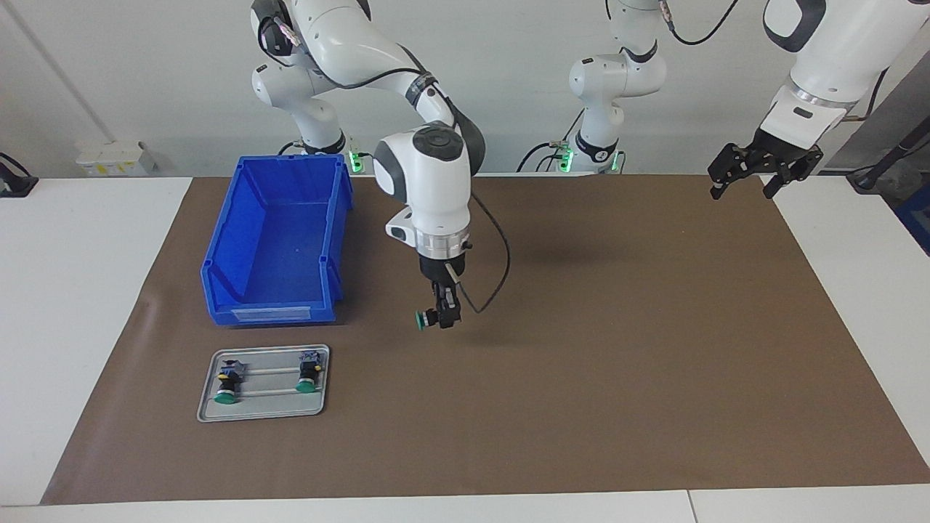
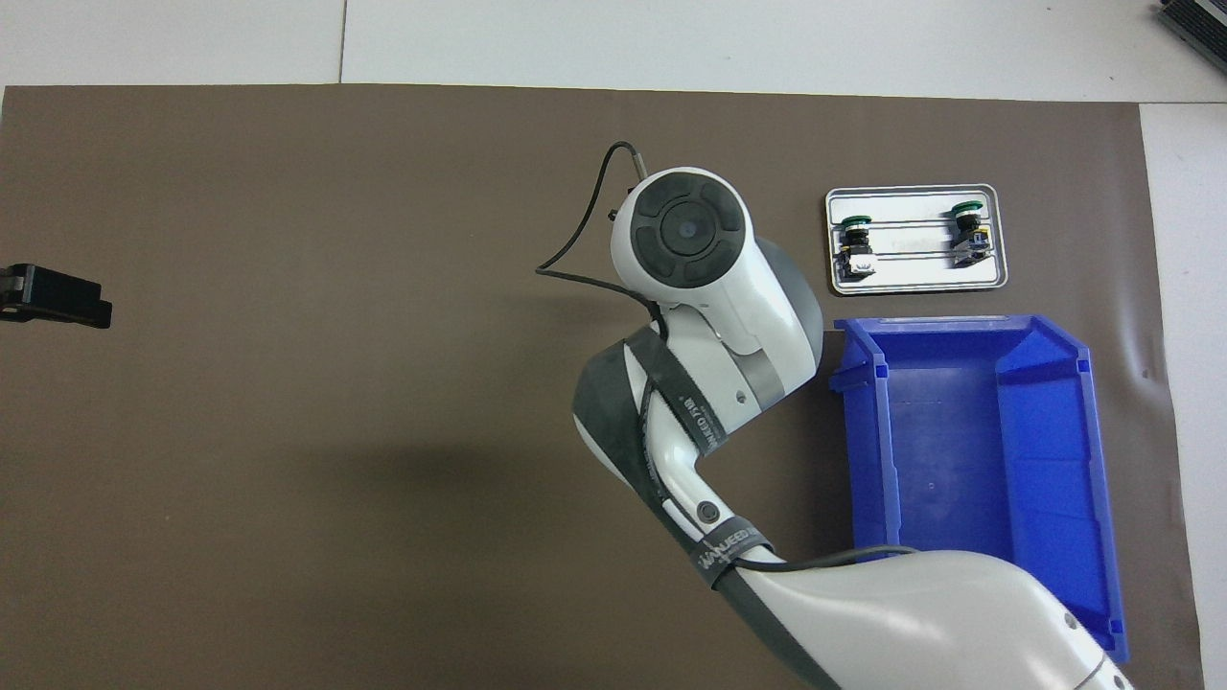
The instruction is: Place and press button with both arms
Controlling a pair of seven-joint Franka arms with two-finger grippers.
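Blue bin [image 1: 280,243] sits on the brown mat [image 1: 617,363] toward the right arm's end of the table, close to the mat's edge nearest the robots, nothing visible inside it. Metal tray [image 1: 263,383] lies just beside the bin, farther from the robots, holding two spare buttons [image 1: 227,383] lying on their sides, one near each end of the tray, well apart. White table [image 1: 73,305] shows bare around the mat's edges. Middle of the mat and the whole stretch toward the left arm's end lie open, only arm shadows on them. Right arm [image 1: 429,181] reaches out from its base past the bin's side, wrist pointing straight down, a black cable looping off it. Right gripper [image 1: 445,314] hangs over the mat near its middle, clear of bin and tray, fingers clamped on the button [image 1: 427,318], which lies sideways with its green cap pointing toward the right arm's end; it is held well above the mat. From overhead the wrist hides both. Left arm [image 1: 821,65] waits, raised over the mat corner at its own end. Left gripper [image 1: 763,168] points down, fingers spread apart, holding nothing.
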